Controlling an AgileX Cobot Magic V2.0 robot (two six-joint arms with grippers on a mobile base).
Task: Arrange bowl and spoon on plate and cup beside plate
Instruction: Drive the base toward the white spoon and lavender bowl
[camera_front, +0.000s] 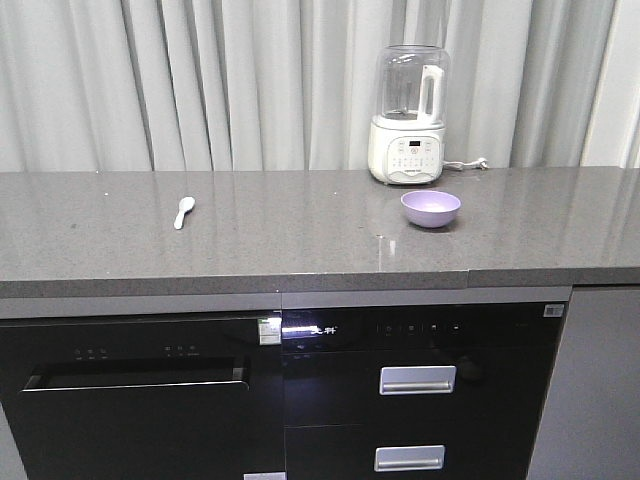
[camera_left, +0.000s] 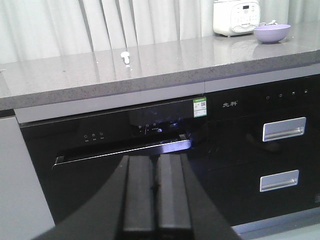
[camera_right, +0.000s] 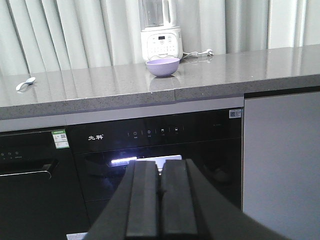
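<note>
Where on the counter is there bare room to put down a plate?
The widest bare patch of the counter lies between the spoon and the bowl. More room lies left of the spoon and right of the bowl. Crowded only behind the bowl, by the blender and its cord.

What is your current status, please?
Left gripper shut, empty; right gripper shut, empty. On countertop: bowl and spoon, well apart. No plate or cup in view. Blender right behind bowl.
</note>
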